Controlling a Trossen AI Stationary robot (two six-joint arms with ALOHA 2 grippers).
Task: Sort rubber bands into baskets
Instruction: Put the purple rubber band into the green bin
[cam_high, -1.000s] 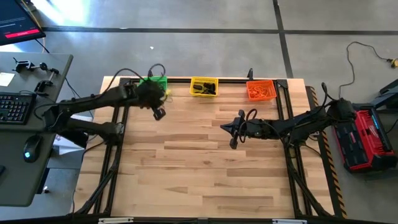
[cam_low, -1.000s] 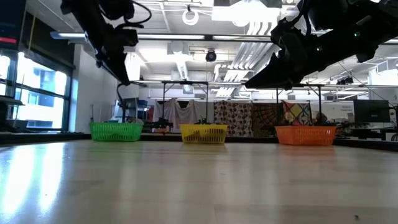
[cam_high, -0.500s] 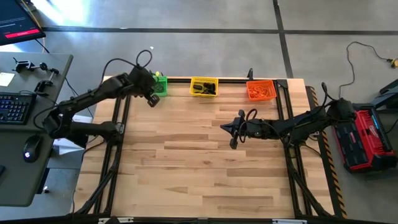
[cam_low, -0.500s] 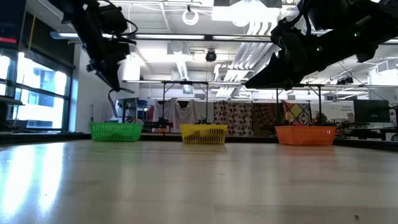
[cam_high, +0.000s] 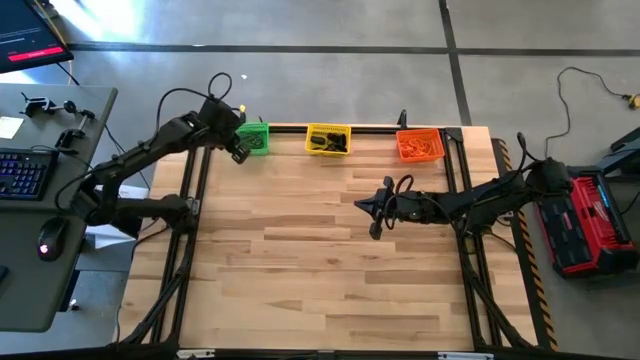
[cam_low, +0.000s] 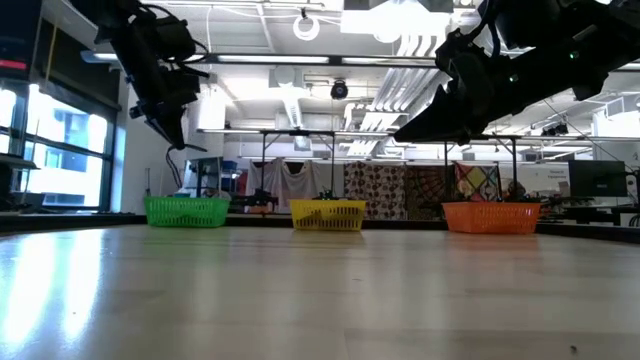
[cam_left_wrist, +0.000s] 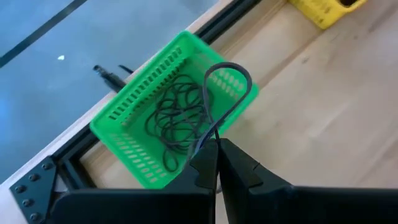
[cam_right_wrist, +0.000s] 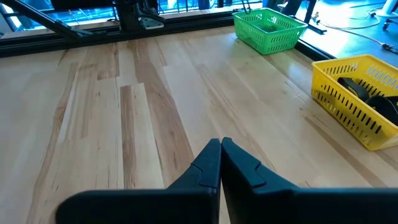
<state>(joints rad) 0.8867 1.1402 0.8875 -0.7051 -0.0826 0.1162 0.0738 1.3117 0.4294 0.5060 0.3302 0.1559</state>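
We find the left gripper raised over the green basket at the table's far left corner, its fingers pinched tight on one dark rubber band, whose loop stands up out of the fingertips above the basket's near rim. That basket already holds a tangle of dark bands, so we judge the dark sorting well advanced, with this held band the one in hand and its release into the basket not yet done. In the high view the yellow basket holds dark things and the orange basket orange ones, but both are too small there for us to name them as bands with any confidence; the right wrist view shows dark loops in the yellow basket, part of it cut off at the frame edge. The wooden table shows no loose bands that we can pick out in the high view, though thin loops on this grain could easily escape us, so we cannot say whether any remain. The right gripper waits near mid-table, right of centre, fingers closed on nothing. The low view gives us only the basket fronts; their contents are hidden behind the lattice walls.
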